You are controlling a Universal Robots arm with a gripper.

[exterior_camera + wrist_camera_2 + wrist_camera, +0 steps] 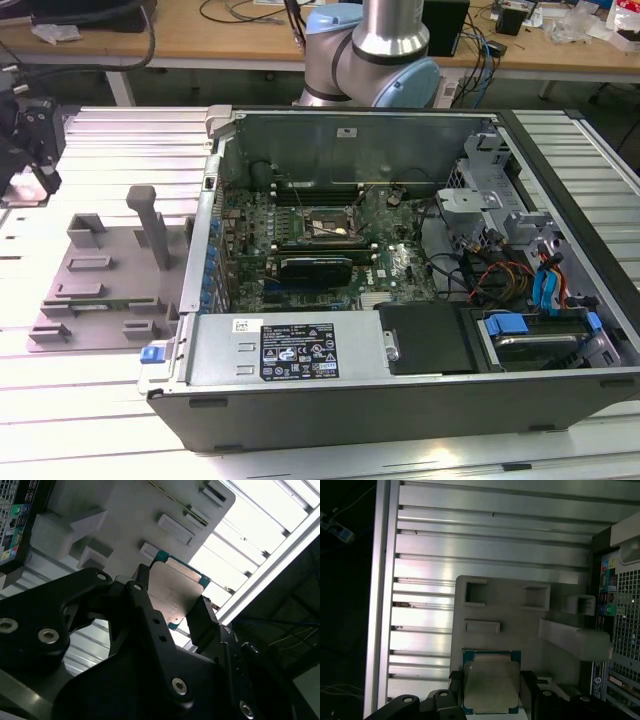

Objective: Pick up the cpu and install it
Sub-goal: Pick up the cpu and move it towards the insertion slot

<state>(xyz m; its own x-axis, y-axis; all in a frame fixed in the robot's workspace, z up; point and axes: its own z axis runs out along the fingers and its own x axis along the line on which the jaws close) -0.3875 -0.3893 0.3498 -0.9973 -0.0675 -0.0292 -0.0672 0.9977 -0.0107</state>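
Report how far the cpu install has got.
Done: the pick looks made. In both wrist views the cpu sits between the fingers of the gripper.
In hand: it is held over the grey tray, outside the computer case, toward the exterior view's left.
Left: the cpu is not yet at the socket on the board.

In the exterior view the claw (30, 170) sits at the picture's left edge, partly cut off, and what it carries is too small to tell there. The arm (385, 40) is cut off at the left edge. In the second wrist view the claw's black body hides part of the clasped cpu (491, 677).
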